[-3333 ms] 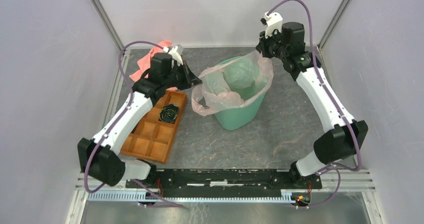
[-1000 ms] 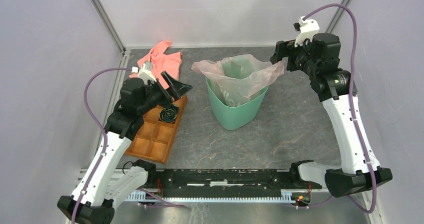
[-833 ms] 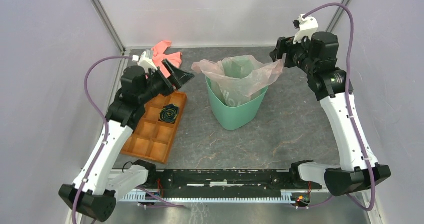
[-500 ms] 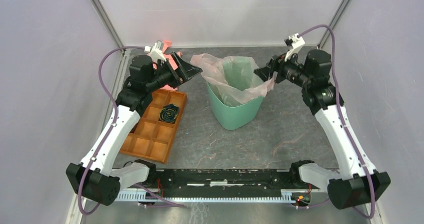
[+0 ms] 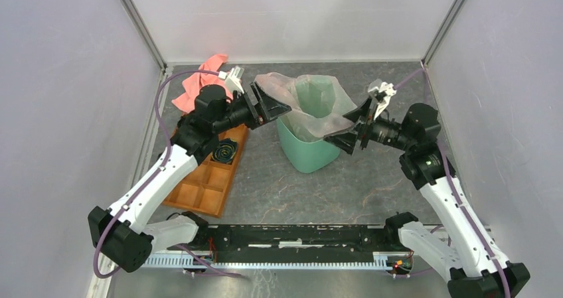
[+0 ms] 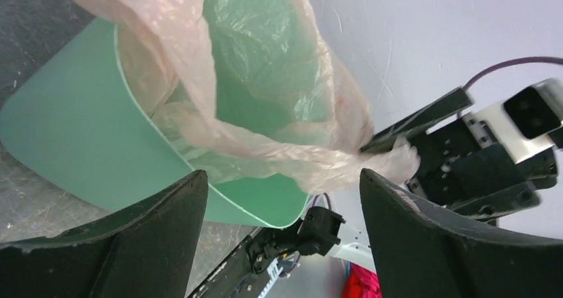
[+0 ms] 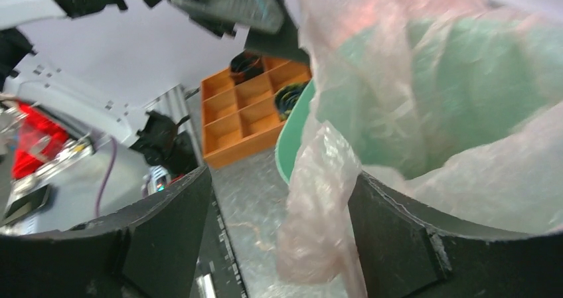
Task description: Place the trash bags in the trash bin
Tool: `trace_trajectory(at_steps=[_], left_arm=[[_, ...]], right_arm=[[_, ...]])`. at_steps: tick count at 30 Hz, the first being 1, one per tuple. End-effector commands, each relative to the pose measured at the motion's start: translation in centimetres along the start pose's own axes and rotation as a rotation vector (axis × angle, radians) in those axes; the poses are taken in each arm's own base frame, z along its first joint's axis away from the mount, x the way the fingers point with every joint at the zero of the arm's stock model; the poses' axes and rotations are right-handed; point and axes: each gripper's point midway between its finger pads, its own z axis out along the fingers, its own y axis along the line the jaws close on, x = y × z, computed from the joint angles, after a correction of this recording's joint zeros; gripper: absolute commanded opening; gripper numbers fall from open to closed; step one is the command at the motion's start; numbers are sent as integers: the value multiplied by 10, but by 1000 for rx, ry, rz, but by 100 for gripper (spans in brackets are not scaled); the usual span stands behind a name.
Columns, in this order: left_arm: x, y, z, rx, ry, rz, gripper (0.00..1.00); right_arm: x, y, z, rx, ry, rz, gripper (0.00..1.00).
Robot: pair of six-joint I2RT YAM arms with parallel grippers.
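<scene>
crinkly pink bag (image 5: 302,115) drapes smooth mint bin (image 5: 309,153) | left gripper (image 6: 282,178) fingers apart | right gripper (image 7: 279,178) fingers apart

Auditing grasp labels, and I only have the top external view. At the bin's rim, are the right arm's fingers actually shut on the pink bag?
Observer: No. The right wrist view shows the right gripper with its fingers spread wide. A fold of the trash bag hangs in the gap between them, and they are not closed on it.
Operator: And the left arm, by the other side of the rim?
Observer: Open too. In the left wrist view the left gripper has its fingers well apart. The film and the trash bin lie beyond the fingers, with nothing pinched between them.
</scene>
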Motion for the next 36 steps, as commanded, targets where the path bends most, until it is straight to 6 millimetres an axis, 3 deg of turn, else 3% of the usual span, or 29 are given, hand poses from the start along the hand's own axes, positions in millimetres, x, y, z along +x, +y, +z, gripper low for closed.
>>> trace_trajectory(at_steps=[1, 4, 6, 12, 15, 18, 22, 27, 31, 36], left_arm=[[-33, -16, -7, -34, -134, 65, 90], [-37, -6, -1, -81, -150, 64, 85], [-36, 2, 3, -105, -141, 60, 79], [-26, 14, 6, -124, -108, 73, 55], [-19, 21, 1, -131, -103, 74, 36], [-11, 20, 0, -108, -84, 65, 18], [-5, 32, -4, -138, -81, 69, 2], [2, 57, -8, -215, -87, 95, 2], [12, 83, -5, -281, -72, 99, 2], [18, 99, -1, -303, -64, 104, 2]], right_arm=[[21, 25, 7, -99, 47, 4, 75], [47, 42, 15, -159, 103, 25, 53], [63, 52, 17, -187, 147, 11, 47], [105, 57, 14, -176, 264, -43, 48], [125, 56, 17, -173, 313, -34, 52], [139, 55, 19, -175, 359, -44, 58], [150, 47, 19, -126, 401, -63, 61], [125, 30, 9, 43, 337, -102, 77], [73, 26, -6, 173, 217, -139, 81], [2, 28, -25, 296, 12, -144, 90]])
